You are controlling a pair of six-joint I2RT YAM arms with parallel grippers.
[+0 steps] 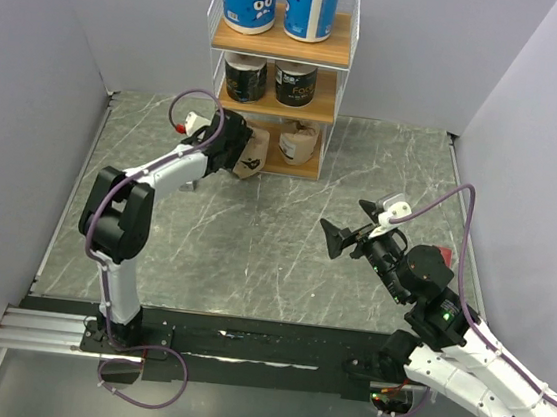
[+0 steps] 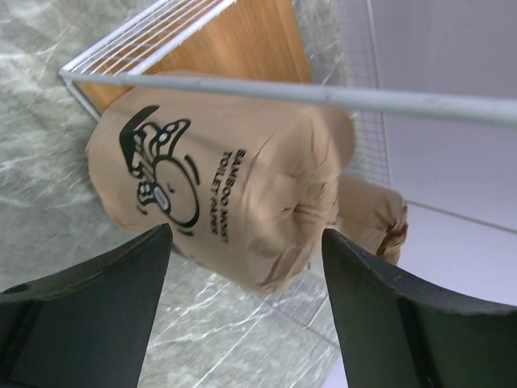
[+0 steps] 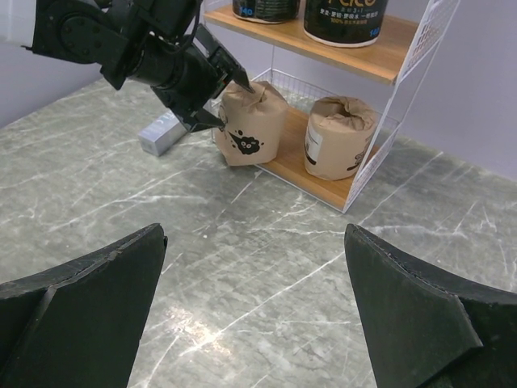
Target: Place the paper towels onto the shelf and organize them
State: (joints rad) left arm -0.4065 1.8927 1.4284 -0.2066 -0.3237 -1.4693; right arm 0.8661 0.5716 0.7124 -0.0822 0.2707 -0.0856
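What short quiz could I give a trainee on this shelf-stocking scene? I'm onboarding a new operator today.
1. True or false: the left gripper is at the top tier of the shelf.
2. How many black rolls stand on the middle tier? A) one B) two C) three
3. Which is tilted: the left tan roll or the right tan roll?
Key: 1 false, it is at the bottom tier; 2 B; 3 the left tan roll.
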